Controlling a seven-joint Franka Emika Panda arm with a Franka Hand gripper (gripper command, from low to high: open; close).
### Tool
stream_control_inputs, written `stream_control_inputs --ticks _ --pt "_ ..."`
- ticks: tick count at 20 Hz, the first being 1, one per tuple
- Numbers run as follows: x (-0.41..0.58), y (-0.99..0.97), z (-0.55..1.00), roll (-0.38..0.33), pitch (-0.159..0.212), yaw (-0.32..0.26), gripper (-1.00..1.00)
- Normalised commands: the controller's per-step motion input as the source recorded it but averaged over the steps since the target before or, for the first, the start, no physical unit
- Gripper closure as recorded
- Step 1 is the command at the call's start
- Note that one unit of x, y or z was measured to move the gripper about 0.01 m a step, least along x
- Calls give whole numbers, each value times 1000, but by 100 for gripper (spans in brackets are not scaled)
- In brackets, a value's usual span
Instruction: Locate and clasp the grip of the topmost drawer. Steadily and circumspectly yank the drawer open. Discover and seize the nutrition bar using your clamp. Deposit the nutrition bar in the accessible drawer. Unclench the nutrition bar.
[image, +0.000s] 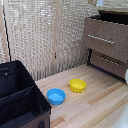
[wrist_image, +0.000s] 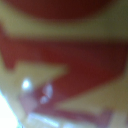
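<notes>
The dark brown dresser stands at the exterior view's right. Its topmost drawer (image: 106, 36), with a silver bar handle (image: 101, 39), stands forward of the lower drawer (image: 111, 63), and a dark gap shows along its top. The wrist view is filled by a blurred red and yellow patterned surface, the nutrition bar's wrapper (wrist_image: 65, 65), very close to the camera. The bar's lower end shows at the exterior view's top edge. The clamp's fingers show in neither view. Only a white bit of the arm (image: 126, 76) shows at the exterior view's right edge.
A yellow bowl (image: 77, 85) and a blue bowl (image: 56, 96) sit on the light wooden floor. A black box (image: 20, 95) with an open top stands at the exterior view's left. A woven screen (image: 40, 35) stands behind.
</notes>
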Motion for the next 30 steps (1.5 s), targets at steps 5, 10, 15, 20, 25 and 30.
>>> stream_control_inputs --ticks 5,10,15,20,25,30 --pt "158 -919 536 73 6 29 100" --pt "70 -903 365 35 26 68 100" --pt "5 -653 65 0 121 164 100" --pt "57 -266 0 0 117 203 -100" --pt "99 -111 15 0 76 47 -100" --pt "129 -6 172 3 105 0 -100"
